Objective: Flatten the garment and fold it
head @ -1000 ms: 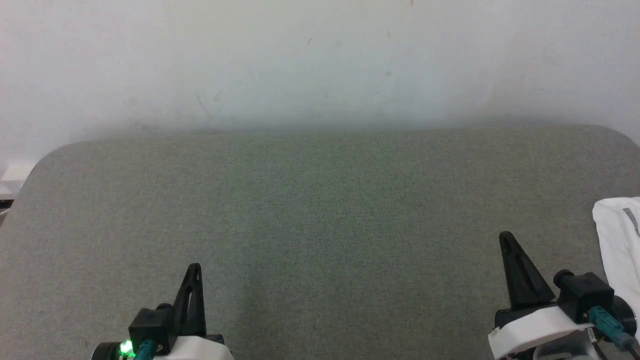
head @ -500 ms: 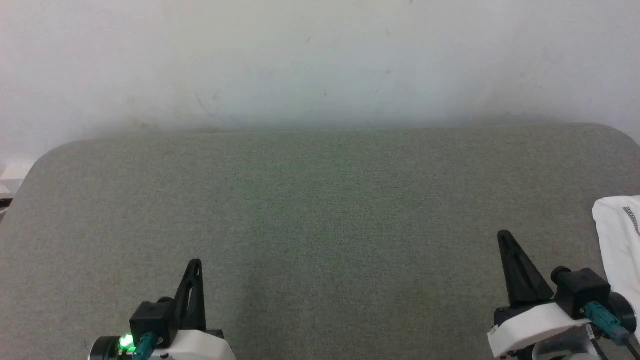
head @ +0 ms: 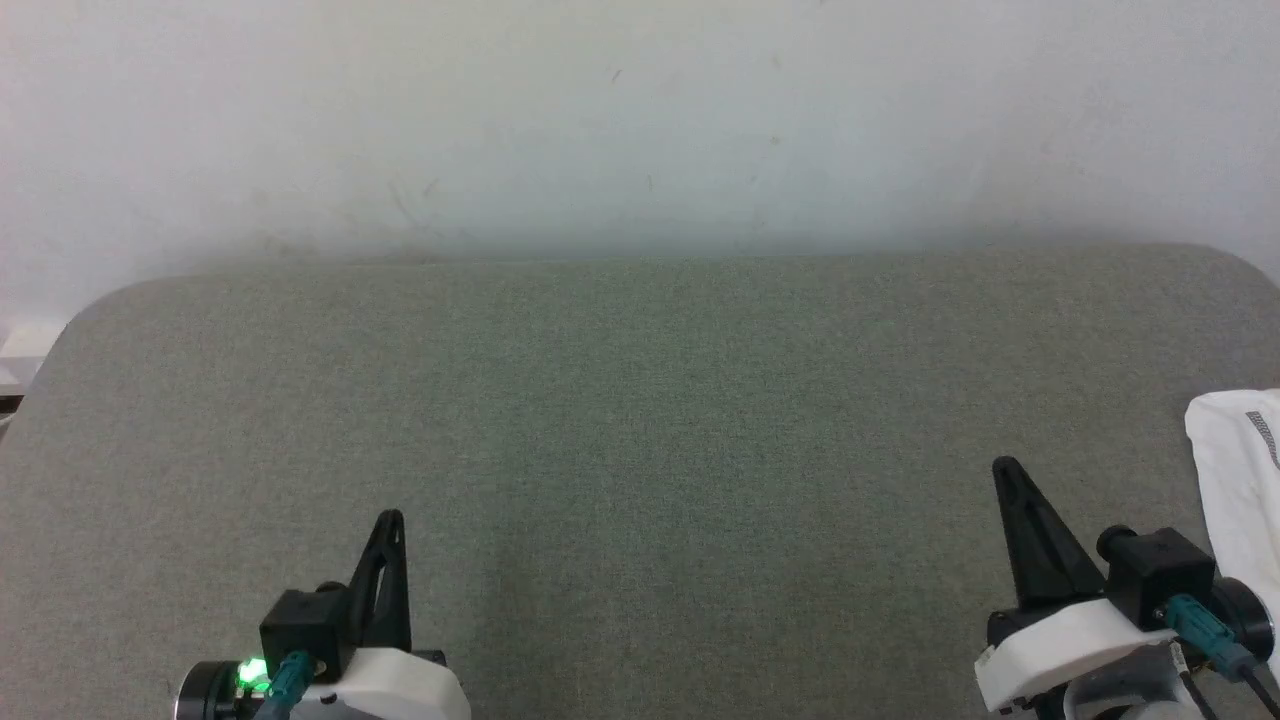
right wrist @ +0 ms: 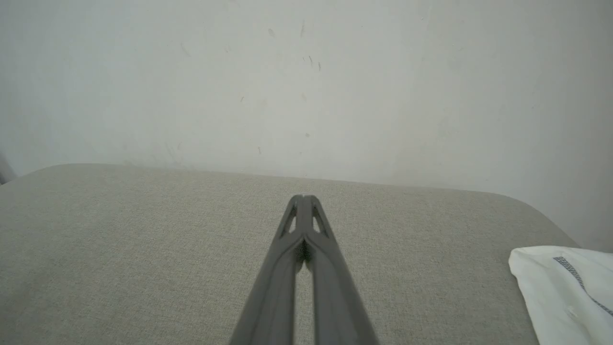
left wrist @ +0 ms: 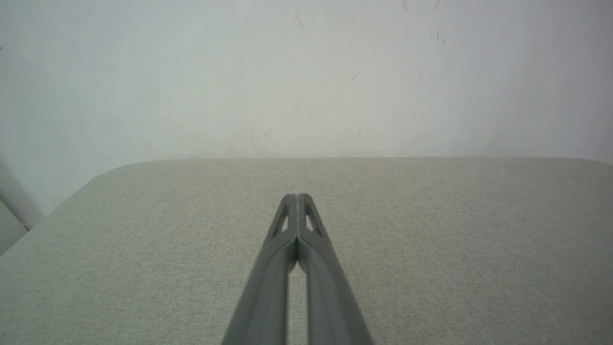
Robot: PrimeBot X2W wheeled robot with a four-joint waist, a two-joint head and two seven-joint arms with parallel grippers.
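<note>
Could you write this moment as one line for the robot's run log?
left tool: shut, empty | right tool: shut, empty | garment: far right on grey pad, apart from both tools

A grey-green fabric-covered surface point(head: 640, 420) with rounded far corners stretches back to meet a plain white wall point(head: 640, 120) marked by a few faint scuffs.

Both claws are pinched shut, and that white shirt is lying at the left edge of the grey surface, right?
Not quite. The white shirt lies at the right edge of the grey surface, as the head view shows. The left gripper and right gripper are indeed shut.
</note>
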